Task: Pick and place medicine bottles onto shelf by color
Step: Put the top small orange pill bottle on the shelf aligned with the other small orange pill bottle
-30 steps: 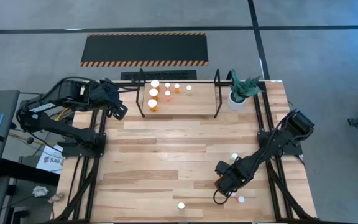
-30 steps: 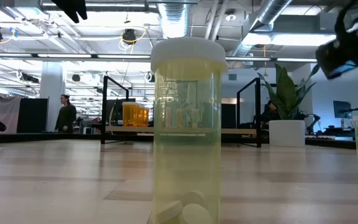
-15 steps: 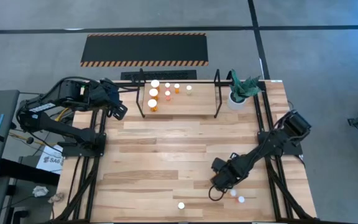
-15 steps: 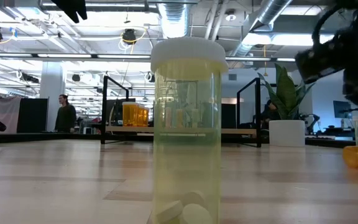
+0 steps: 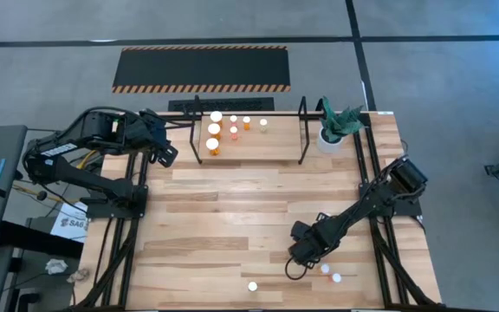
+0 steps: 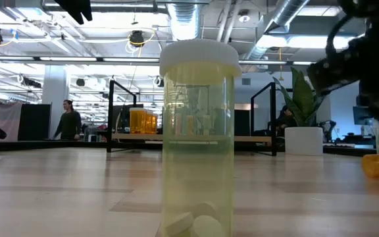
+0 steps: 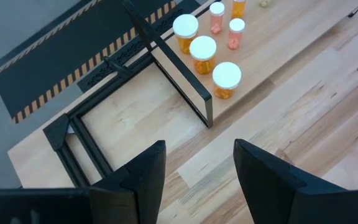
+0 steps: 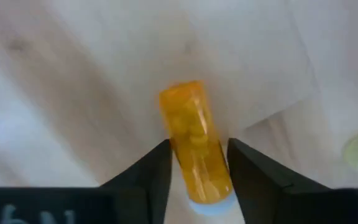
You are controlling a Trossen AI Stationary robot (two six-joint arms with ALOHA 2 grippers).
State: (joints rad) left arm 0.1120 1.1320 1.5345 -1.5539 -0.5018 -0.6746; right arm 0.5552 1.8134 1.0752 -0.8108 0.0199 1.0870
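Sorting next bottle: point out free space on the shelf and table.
The shelf is bare along its right half, toward the potted plant; its left end is crowded with medicine bottles. The table middle lies bare. Near the right gripper, loose bottles crowd the front edge.

Orange bottle (image 8: 194, 142), white cap; black shelf (image 5: 196, 127); black-yellow striped mat (image 5: 201, 68).

Orange bottle (image 8: 194, 143) lying between right gripper (image 8: 197, 165) fingers, white cap just above bottom frame edge; contact with pads indeterminable. Same bottle hidden under gripper in high view. Pale bottle (image 6: 198, 138) base cropped in low view.
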